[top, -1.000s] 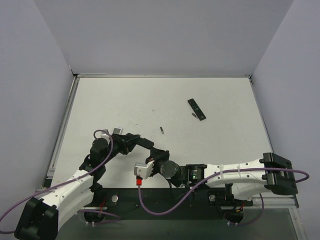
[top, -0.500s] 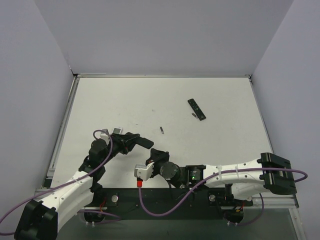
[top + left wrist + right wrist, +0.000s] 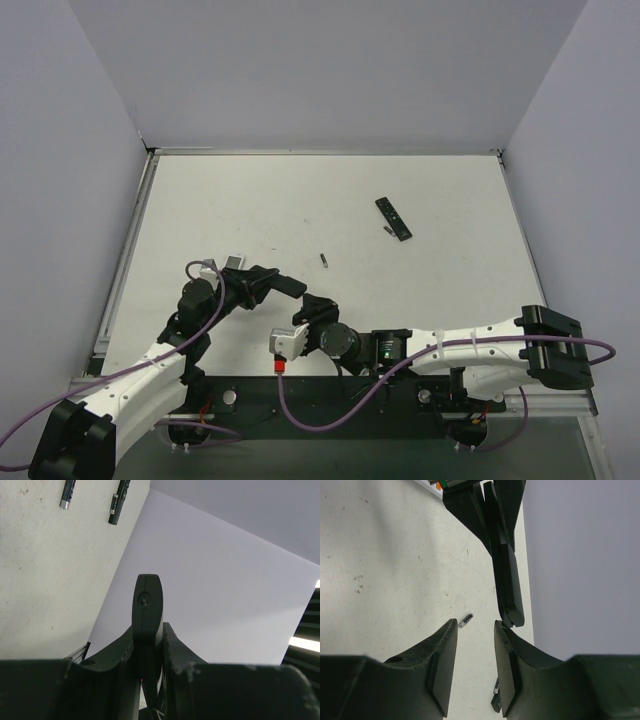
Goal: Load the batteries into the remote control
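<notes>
The left gripper (image 3: 148, 632) is closed tight on a slim black bar (image 3: 147, 605), which sticks out past its fingers and ends in a rounded tip. Whether this bar is a remote or a cover I cannot tell. The right gripper (image 3: 475, 624) faces it from the other side with its jaws partly apart and holding nothing. In the right wrist view, the bar's free end comes down right at the tip of one finger (image 3: 504, 645); contact there cannot be made out. Both grippers meet well above the near part of the white worktop (image 3: 250, 200), just ahead of the arm bases. Farther out, one of the batteries (image 3: 323, 260), a small dark cell with a pale end, lies alone on the worktop near the middle. Beyond it and to the right lies the remote control (image 3: 394, 218), flat and slanted, with a second battery (image 3: 387, 229) just beside its near left edge. Both cells and the remote control are well apart from the two grippers.
</notes>
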Robot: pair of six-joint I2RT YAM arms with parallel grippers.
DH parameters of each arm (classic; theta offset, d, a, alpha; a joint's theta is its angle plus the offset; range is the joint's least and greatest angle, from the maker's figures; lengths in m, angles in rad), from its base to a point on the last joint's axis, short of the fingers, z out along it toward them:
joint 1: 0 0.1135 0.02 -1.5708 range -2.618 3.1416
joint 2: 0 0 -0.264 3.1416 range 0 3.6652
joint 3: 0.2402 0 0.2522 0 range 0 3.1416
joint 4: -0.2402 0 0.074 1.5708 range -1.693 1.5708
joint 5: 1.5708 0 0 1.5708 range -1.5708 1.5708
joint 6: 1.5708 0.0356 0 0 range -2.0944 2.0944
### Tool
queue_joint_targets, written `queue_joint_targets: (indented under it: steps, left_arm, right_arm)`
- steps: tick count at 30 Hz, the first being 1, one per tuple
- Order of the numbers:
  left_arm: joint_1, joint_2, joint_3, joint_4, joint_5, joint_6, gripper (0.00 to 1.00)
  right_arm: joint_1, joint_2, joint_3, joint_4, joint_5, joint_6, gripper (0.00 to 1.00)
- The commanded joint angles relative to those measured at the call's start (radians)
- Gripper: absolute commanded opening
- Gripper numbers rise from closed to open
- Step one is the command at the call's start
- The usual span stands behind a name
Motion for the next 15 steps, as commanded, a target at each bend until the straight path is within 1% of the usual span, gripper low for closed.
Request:
queue_joint_targets:
  steps: [1,3,8,9,11,12,15]
  left_arm:
    - [0.003,-0.005,0.003,0.061,0.001,0.023,0.00]
    - [0.001,-0.005,0.003,0.061,0.001,0.023,0.00]
    - [0.003,-0.007,0.003,0.059,-0.001,0.027,0.00]
    - [0.003,-0.008,0.002,0.059,-0.002,0.029,0.00]
    - [0.003,-0.005,0.002,0.061,-0.002,0.029,0.00]
    - [0.003,-0.005,0.003,0.062,-0.004,0.029,0.00]
    - [0.003,-0.004,0.005,0.064,-0.005,0.032,0.00]
  right_arm:
    - [-0.012,-0.043,0.016,0.027,-0.003,0.026,0.34]
    - [-0.014,-0.046,0.022,0.025,-0.003,0.028,0.36]
    - [-0.012,-0.068,0.031,0.024,-0.006,0.032,0.45]
    - [-0.015,-0.078,0.033,0.025,-0.005,0.034,0.49]
    - [-0.015,-0.089,0.033,0.025,-0.005,0.034,0.53]
    - [-0.015,-0.103,0.033,0.021,-0.005,0.036,0.58]
    - [-0.014,-0.135,0.042,-0.006,-0.019,0.051,0.64]
